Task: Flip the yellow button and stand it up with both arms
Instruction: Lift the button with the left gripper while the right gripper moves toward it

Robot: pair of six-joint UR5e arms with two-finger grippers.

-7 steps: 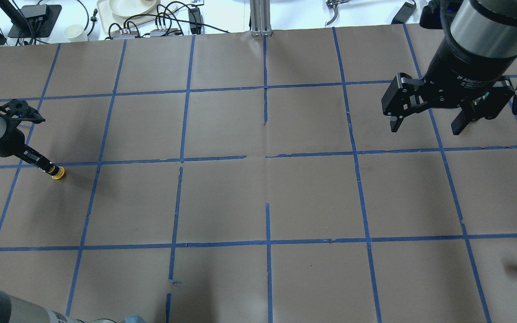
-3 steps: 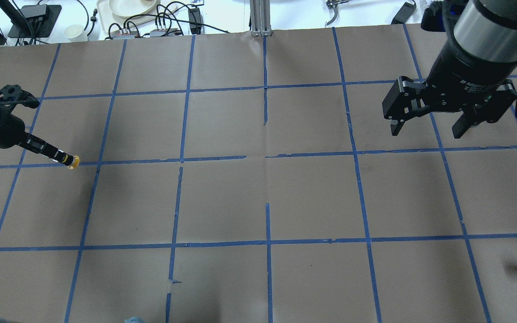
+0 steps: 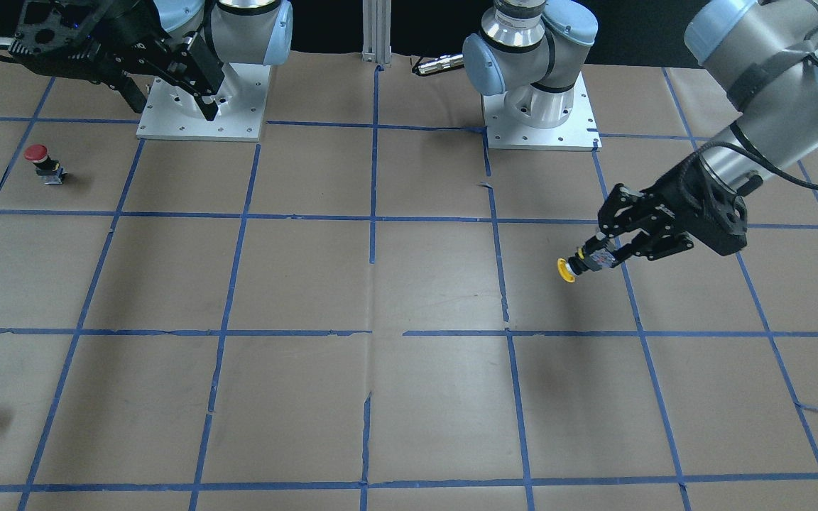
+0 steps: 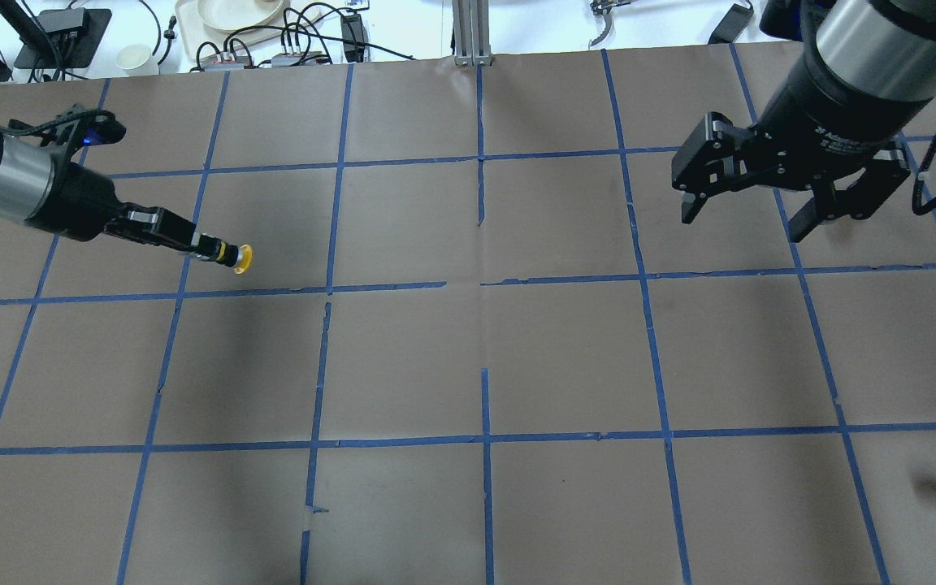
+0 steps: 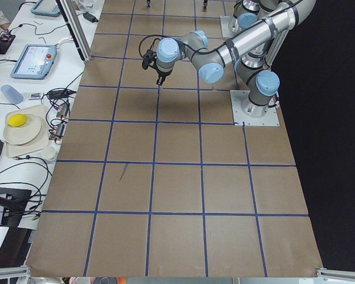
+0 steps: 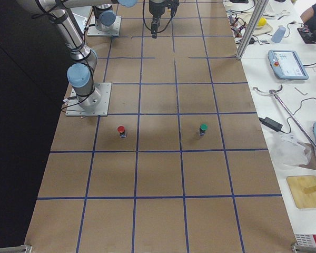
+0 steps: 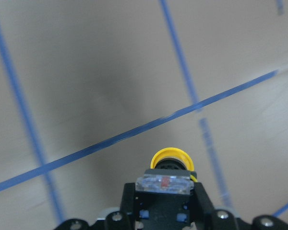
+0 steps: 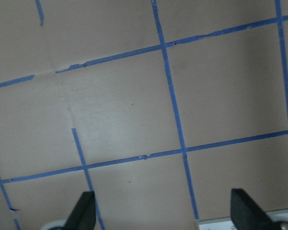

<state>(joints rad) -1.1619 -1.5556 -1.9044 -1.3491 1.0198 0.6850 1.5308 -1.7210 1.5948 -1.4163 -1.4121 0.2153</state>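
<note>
Far from my spread-fingered right gripper point(image 4: 740, 226), my left gripper point(image 4: 205, 247) clamps the yellow button point(image 4: 234, 256) aloft, so I fear a misaligned handover dropping it.

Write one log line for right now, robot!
left gripper: shut on yellow button, held off table | right gripper: open, empty
</note>
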